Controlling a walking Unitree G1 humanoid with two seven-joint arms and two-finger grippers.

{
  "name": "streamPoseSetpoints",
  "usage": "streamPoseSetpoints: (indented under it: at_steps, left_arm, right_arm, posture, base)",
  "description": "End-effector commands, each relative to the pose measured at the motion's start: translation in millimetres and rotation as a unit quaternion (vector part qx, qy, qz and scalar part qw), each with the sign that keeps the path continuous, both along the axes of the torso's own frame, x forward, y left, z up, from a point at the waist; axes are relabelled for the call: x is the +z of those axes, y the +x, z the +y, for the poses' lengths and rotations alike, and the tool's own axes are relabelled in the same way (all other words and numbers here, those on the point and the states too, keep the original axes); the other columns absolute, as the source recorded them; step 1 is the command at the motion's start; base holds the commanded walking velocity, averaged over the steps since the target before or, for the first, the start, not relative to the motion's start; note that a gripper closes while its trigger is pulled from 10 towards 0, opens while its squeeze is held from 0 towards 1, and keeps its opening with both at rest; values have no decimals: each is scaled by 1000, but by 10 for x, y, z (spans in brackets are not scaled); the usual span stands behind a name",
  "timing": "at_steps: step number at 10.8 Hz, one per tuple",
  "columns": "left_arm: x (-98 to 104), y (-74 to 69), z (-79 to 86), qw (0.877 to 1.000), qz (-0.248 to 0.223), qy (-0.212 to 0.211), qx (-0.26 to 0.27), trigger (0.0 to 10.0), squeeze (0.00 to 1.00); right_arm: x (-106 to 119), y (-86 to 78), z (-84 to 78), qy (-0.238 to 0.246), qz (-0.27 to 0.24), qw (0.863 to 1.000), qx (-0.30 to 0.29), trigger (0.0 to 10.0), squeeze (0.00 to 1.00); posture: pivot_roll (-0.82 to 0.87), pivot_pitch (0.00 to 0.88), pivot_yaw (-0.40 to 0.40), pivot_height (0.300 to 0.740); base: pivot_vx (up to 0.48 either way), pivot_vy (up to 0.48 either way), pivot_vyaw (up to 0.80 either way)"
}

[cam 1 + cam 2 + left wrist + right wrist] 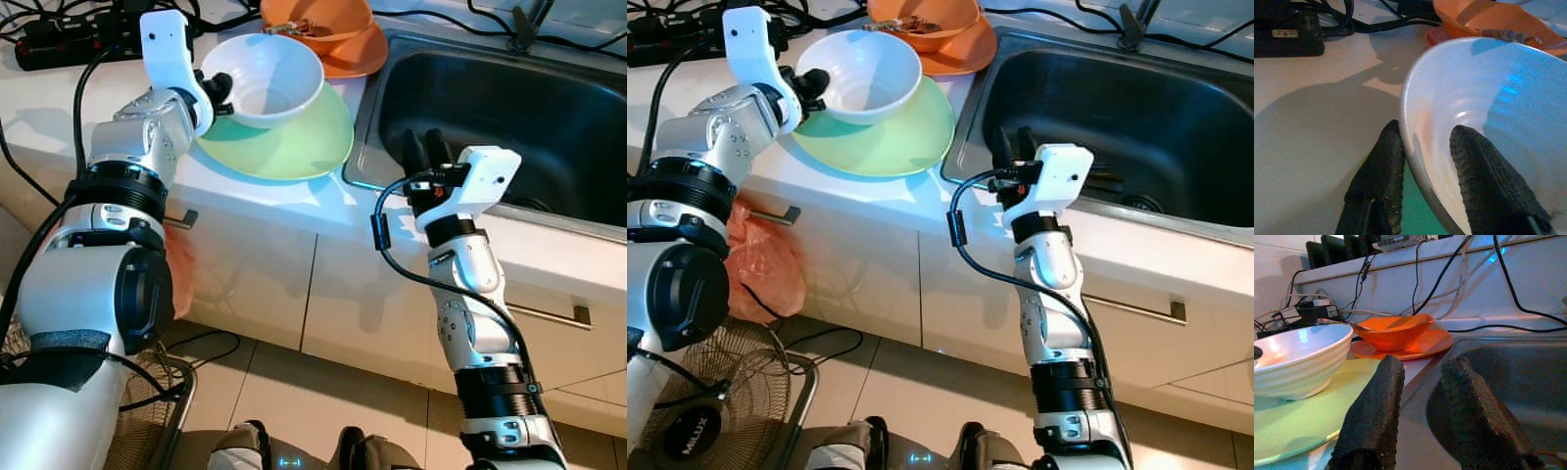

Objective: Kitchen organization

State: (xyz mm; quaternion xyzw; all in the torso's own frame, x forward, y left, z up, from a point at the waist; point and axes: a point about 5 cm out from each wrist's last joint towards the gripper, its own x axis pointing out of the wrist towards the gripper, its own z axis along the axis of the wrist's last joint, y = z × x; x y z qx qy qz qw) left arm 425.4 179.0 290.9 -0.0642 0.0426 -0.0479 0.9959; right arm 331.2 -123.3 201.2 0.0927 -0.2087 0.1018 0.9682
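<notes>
The left gripper (217, 96) openly straddles the white bowl's nine-o'clock rim, one finger inside, the bowl resting atop the green plate (294, 147) on the counter (59, 108). At three o'clock, the right gripper (428, 149) hovers spread and empty over the sink (509, 117) edge, likely waiting.

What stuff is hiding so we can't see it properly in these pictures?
- What lies in the orange bowl: cut off by the top edge in the eye views.
- The steel sink's drain: too dark, partly behind the right claw.
- The pale green plate's middle: covered by the white ribbed bowl whose rim the left claw straddles.
</notes>
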Motion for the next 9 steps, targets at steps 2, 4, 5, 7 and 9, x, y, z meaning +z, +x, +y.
streamPoseSetpoints:
  at_steps: [2, 4, 5, 7, 9]
  left_arm:
    - [5, -4, -9, 1000, -1, 0, -6, 0, 0]
    - [-29, -7, -6, 1000, 3, -2, -5, 0, 0]
    - [-36, -8, -32, 1000, 3, -2, -9, 0, 0]
    - [-25, -14, -98, 1000, 1, -4, -22, 0, 0]
    - [1, -35, -188, 999, -7, -8, -42, 0, 0]
  right_arm:
    - [6, 8, -4, 0, 1, 1000, 4, 10000, 0]
    - [7, 8, -4, 0, 2, 1000, 5, 10000, 0]
    - [7, 7, -6, 0, 2, 1000, 5, 10000, 0]
    - [5, 7, -1, -1, 3, 1000, 6, 10000, 0]
    - [4, 9, -1, -1, 3, 1000, 6, 10000, 0]
  posture:
    - [136, 176, -21, 740]
    - [133, 177, -22, 740]
    - [134, 178, -23, 740]
    - [135, 178, -24, 740]
    - [134, 177, -24, 740]
  base:
    - [0, 0, 0]
    - [0, 0, 0]
    - [0, 0, 0]
    - [0, 0, 0]
    - [0, 0, 0]
